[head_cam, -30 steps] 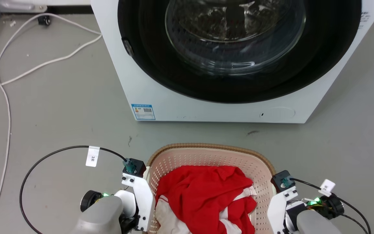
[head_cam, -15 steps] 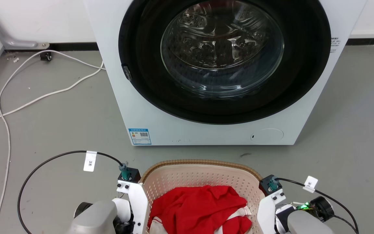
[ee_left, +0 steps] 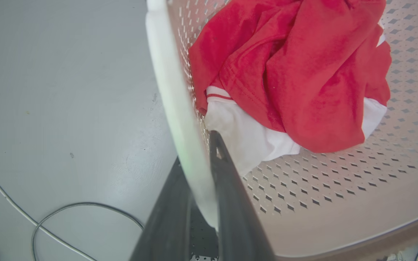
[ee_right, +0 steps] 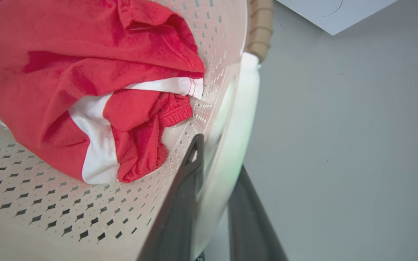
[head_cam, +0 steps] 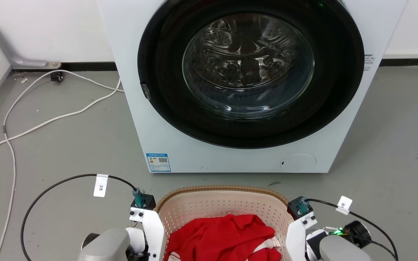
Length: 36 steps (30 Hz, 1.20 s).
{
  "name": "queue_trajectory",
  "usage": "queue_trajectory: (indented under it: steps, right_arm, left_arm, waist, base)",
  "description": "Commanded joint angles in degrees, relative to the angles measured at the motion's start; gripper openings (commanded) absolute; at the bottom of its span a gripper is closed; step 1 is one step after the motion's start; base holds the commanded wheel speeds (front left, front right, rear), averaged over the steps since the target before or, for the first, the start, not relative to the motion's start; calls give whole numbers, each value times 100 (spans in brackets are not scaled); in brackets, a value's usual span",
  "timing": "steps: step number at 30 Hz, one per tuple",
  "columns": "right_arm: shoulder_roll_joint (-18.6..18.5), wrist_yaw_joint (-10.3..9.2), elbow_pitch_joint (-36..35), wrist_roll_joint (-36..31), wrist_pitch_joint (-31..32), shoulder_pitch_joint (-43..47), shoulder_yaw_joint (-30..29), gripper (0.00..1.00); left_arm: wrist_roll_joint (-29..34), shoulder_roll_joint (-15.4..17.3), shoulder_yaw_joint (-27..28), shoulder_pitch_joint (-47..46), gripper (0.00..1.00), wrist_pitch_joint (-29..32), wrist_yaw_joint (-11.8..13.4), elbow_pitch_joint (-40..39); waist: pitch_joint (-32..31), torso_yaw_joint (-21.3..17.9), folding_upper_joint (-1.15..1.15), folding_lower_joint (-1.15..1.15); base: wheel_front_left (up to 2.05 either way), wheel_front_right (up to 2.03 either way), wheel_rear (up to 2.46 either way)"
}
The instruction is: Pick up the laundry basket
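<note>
The perforated cream plastic basket [head_cam: 209, 208], woven-look brown rim, crumpled red-and-white cloth [head_cam: 223, 235] inside, is just before the washing machine [head_cam: 180, 145], the left gripper [ee_left: 196, 152] and right gripper [ee_right: 218, 156] each clamping a smooth white handle [ee_left: 169, 90], fingers straddling it.

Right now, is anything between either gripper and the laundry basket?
Nothing visible. The left gripper and the right gripper each straddle one side of the laundry basket, one finger inside, one outside. The red garment lies inside, clear of the grip.
</note>
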Motion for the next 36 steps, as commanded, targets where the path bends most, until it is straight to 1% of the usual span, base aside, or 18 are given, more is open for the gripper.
queue_trajectory:
  steps: [1,36]
  right_arm:
    - [50,28,-31,26,-67,-104,104,0]
    - [-42,28,95,1001,-66,-219,1076,0]
  left_arm:
    - [9,-44,-42,45,0,-9,11,-4]
    - [-260,-64,-314,-32,0,-50,10,41]
  waist:
    - [-22,11,0,1]
    - [-85,24,0,1]
  base:
    - [0,0,0]
    - [0,0,0]
